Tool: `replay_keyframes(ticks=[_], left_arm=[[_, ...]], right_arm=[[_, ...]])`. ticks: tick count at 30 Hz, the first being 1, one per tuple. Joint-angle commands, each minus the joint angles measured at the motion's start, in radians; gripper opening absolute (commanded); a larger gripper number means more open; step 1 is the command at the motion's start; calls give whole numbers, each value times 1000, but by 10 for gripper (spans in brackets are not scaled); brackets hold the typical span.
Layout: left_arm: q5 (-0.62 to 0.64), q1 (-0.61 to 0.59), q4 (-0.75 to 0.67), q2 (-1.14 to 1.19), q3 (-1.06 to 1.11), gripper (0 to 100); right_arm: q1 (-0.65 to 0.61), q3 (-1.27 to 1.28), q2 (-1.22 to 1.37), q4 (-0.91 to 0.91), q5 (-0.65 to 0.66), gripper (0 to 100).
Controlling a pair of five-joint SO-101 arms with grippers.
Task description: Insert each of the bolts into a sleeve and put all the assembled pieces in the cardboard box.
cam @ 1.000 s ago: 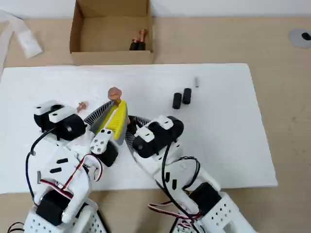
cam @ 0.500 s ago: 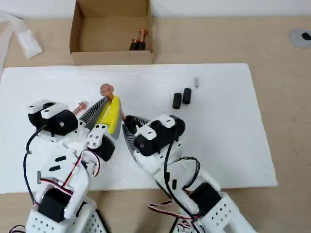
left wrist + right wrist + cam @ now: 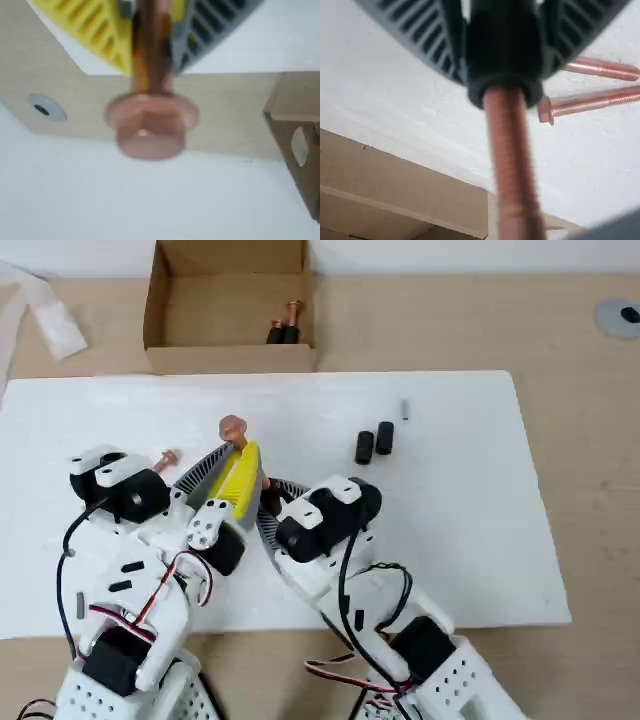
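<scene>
My left gripper (image 3: 238, 448), with one yellow and one grey finger, is shut on a copper bolt (image 3: 233, 428) just below its flanged head (image 3: 150, 120). My right gripper (image 3: 268, 496) is close beside it, shut on a black sleeve (image 3: 504, 55). The bolt's shaft (image 3: 507, 150) sticks out of that sleeve. Two loose sleeves (image 3: 373, 442) lie on the white mat (image 3: 450, 530). A loose bolt (image 3: 166, 457) lies left of the left gripper; the right wrist view has two loose bolts (image 3: 592, 102). The cardboard box (image 3: 155, 310) at the back holds assembled pieces (image 3: 285, 325).
A small grey pin (image 3: 405, 410) lies near the loose sleeves. White packaging (image 3: 50, 325) lies at the far left of the wooden table, and a grey disc (image 3: 618, 316) sits at the far right. Both arm bases crowd the mat's front edge.
The left gripper swung the bolt to the left, away from the right gripper, then brought it back to the right beside it. The right arm barely moved.
</scene>
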Motion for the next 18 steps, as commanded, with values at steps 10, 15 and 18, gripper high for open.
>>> replay_keyframes(ticks=[10, 15, 18], left_arm=[[-206, 216, 130, -2, 23, 25], [-207, 129, 135, -4, 23, 28], [-204, 71, 140, -2, 21, 63]], right_arm=[[-16, -5, -22, -23, -9, 9], [-16, -5, -22, -20, -9, 9], [-16, -10, -25, 15, -9, 9]])
